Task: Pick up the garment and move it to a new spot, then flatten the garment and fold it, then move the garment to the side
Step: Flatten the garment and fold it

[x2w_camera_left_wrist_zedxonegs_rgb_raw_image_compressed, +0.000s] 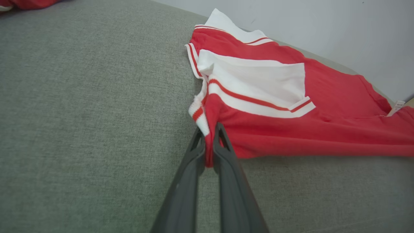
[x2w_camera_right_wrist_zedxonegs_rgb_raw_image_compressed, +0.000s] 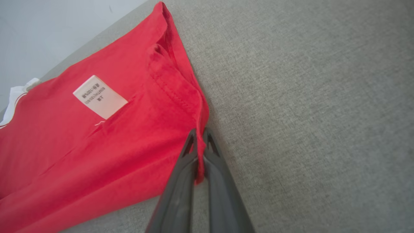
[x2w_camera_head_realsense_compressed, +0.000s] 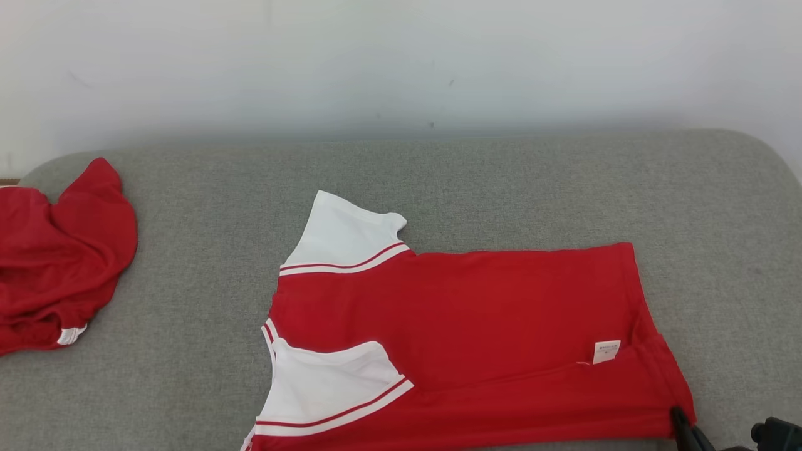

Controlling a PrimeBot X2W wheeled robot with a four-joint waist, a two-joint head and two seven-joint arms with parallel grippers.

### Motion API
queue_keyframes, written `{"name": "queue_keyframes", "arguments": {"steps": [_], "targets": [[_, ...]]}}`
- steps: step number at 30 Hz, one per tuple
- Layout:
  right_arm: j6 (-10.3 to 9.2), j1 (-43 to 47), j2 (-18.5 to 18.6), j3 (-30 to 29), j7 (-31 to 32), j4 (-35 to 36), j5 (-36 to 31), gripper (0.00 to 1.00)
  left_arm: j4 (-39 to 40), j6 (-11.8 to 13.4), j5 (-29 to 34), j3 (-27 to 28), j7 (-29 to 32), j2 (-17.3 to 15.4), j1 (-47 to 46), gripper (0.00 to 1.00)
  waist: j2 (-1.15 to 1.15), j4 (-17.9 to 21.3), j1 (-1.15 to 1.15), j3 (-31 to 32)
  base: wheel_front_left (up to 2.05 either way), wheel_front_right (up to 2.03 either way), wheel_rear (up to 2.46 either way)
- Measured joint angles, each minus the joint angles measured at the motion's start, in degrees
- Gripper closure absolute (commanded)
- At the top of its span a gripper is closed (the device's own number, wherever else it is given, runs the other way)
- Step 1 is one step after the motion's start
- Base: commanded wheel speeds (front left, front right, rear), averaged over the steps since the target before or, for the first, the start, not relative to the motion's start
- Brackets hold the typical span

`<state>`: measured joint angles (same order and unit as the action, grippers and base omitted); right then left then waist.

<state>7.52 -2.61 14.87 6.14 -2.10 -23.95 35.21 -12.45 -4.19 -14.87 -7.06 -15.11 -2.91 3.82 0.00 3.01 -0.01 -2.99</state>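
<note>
Two near corners of the shirt (x2w_camera_head_realsense_compressed: 476, 326) are pinched, one in each of our grippers. The left gripper (x2w_camera_left_wrist_zedxonegs_rgb_raw_image_compressed: 209, 137) is clamped on the shoulder corner just beside the striped neckband (x2w_camera_left_wrist_zedxonegs_rgb_raw_image_compressed: 196, 114), and the right gripper (x2w_camera_right_wrist_zedxonegs_rgb_raw_image_compressed: 198, 139) on the hem corner. We judge this hold serves the fold: with both ends of the near edge kept taut, that edge can be carried over the body evenly, without sagging between. The shirt lies mostly flat on the middle and near part of the cushion (x2w_camera_head_realsense_compressed: 188, 351), its long axis running left to right, neck to the left, hem and label (x2w_camera_head_realsense_compressed: 606, 351) to the right. Its near sleeve (x2w_camera_head_realsense_compressed: 332, 382) lies folded in over the red body; its far sleeve (x2w_camera_head_realsense_compressed: 348, 235) points toward the wall (x2w_camera_head_realsense_compressed: 401, 62). Well apart, at the cushion's left end, a second garment (x2w_camera_head_realsense_compressed: 56, 263) lies crumpled.
</note>
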Motion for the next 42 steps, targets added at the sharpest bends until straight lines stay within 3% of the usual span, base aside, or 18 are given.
{"name": "queue_keyframes", "arguments": {"steps": [6,7,8,9,10,11,21,30,33,42], "targets": [[0.0,3.5,-2.8,-3.1,3.3,4.3,-0.6,1.0,-1.4,0.5,-0.8,-0.5,0.0,0.0,0.1,1.0,0.0,0.1,0.0,0.5,0.0,0.0,0.0],[0.0,3.6,-3.1,-3.4,3.7,4.6,-1.1,0.92,-1.8,0.5,-0.8,-0.5,0.0,0.0,0.0,1.0,0.0,0.1,0.0,0.5,0.0,0.0,0.0],[0.0,3.8,-3.4,-3.7,4.0,5.1,-1.5,0.69,-2.1,0.5,-0.8,-0.5,0.0,0.0,0.0,1.0,0.0,0.2,0.0,0.6,0.0,0.0,0.0],[0.0,3.9,-3.9,-4.2,4.1,5.4,-1.9,0.47,-2.2,0.5,-0.8,-0.5,0.0,0.0,-0.1,0.87,0.0,0.2,0.0,0.6,0.0,0.0,0.0],[0.0,4.1,-4.1,-4.5,4.2,5.7,-2.6,0.0,-2.3,0.5,-0.8,-0.3,0.0,0.0,-0.2,0.65,0.0,0.3,0.0,0.7,0.0,0.0,0.0],[0.0,4.4,-4.4,-5.0,4.4,5.8,-3.0,0.0,-2.4,0.6,-0.7,-0.3,0.0,0.0,-0.2,0.0,0.0,0.3,0.0,0.7,0.0,0.0,0.0],[-0.02,3.9,-6.2,-5.4,-0.4,12.0,-7.1,0.0,4.3,1.8,1.2,2.1,0.0,0.0,0.0,0.0,0.0,-0.5,0.01,1.3,0.0,0.0,0.0],[-0.02,3.2,-7.0,-0.9,-8.6,15.9,-10.7,0.0,15.0,7.5,4.6,4.5,0.0,0.0,0.7,0.0,0.0,-1.9,0.01,2.0,0.0,0.0,0.0],[-0.02,3.3,-6.6,0.0,-10.5,16.4,-14.9,0.0,16.5,9.3,6.3,4.9,0.0,0.0,0.7,0.0,0.0,-2.2,0.01,2.4,0.0,0.0,0.0],[-0.02,4.2,-8.5,-0.6,-12.4,16.6,-20.3,0.0,17.1,9.9,8.4,7.3,0.0,0.0,0.9,0.0,0.0,-2.0,0.01,2.6,0.0,0.0,0.0]]}}
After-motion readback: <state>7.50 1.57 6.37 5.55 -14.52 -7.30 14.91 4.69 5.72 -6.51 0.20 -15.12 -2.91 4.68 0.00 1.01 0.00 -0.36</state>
